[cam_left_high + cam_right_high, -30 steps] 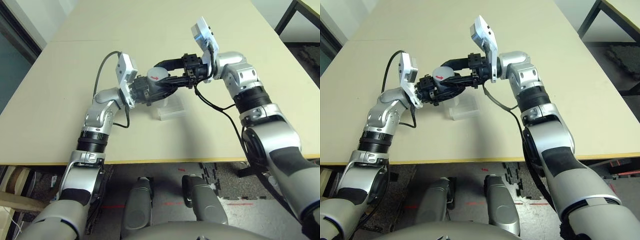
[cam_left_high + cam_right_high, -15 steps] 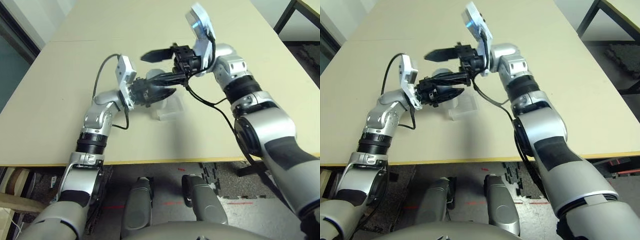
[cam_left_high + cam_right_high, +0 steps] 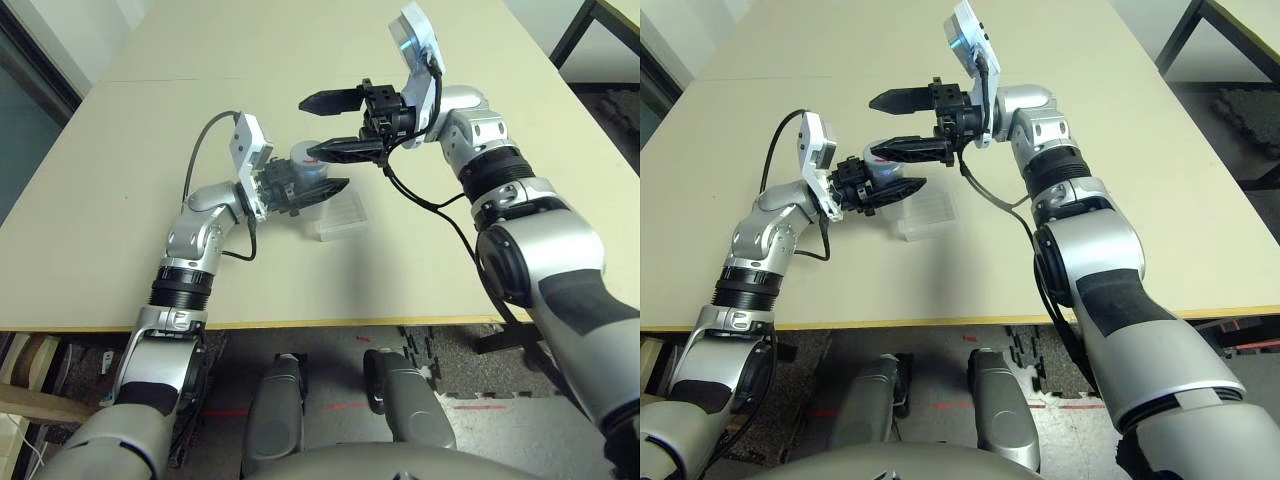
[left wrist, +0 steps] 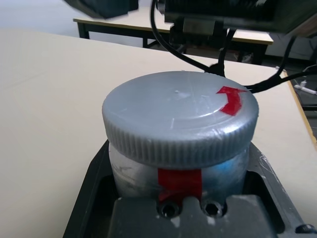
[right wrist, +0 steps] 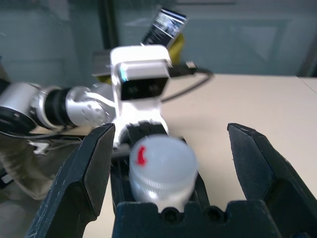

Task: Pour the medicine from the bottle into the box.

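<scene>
We see two silver robot arms meeting over a pale tan table (image 3: 120,150). Our left gripper (image 3: 300,190) is clamped on the bottle (image 3: 308,162), a small silver-grey cylinder held upright above the tabletop with its grey round cap (image 4: 179,115) on. A red arrow marks the top of the cap, and a strip of red tape sits on the bottle's side just beneath it. Our right gripper (image 3: 334,125) points in from the other side with its two black fingers spread wide apart, one above the cap and one level with it, gripping nothing. The bottle sits just beside these fingertips. The box (image 3: 338,215), a shallow clear plastic tray, lies on the table just below and beside the left gripper.
</scene>
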{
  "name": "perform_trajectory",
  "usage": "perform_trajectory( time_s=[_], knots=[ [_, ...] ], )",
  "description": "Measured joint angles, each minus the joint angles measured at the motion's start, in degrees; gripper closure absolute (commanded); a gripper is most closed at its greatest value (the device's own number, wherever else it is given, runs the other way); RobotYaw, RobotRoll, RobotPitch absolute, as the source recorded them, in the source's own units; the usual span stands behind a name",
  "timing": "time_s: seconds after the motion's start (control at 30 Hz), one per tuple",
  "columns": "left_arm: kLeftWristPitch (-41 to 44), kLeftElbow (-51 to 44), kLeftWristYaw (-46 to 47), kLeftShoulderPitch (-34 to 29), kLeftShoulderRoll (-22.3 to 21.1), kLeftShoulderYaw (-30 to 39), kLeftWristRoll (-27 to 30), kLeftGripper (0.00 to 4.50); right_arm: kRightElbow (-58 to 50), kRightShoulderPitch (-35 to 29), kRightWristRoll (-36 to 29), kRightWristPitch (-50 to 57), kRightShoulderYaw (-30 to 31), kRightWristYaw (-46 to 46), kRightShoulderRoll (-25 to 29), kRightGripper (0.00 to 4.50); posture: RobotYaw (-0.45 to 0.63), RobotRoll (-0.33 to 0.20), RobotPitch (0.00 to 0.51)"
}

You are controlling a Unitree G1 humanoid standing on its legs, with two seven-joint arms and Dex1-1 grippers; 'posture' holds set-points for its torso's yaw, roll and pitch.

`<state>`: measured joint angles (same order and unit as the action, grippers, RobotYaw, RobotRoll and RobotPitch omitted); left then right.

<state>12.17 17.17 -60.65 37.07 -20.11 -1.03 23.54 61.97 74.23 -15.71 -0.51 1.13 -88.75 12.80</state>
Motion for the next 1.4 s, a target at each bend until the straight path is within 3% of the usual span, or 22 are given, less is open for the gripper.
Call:
perform_trajectory(
  time_s=[0.57,1.4],
  knots=[
    [-1.6,1.7,0.0,0.8,0.6,0.0,-0.3,1.83,-5.6,-3.5,1.5,1.7,0.5,2.0,-2.2,0.00,-0.06,0.000,0.154],
    [-1.7,1.7,0.0,0.8,1.1,-0.1,-0.5,1.83,-2.7,-3.3,4.2,1.3,0.5,7.5,-4.6,0.00,-0.05,0.000,0.159]
  ],
)
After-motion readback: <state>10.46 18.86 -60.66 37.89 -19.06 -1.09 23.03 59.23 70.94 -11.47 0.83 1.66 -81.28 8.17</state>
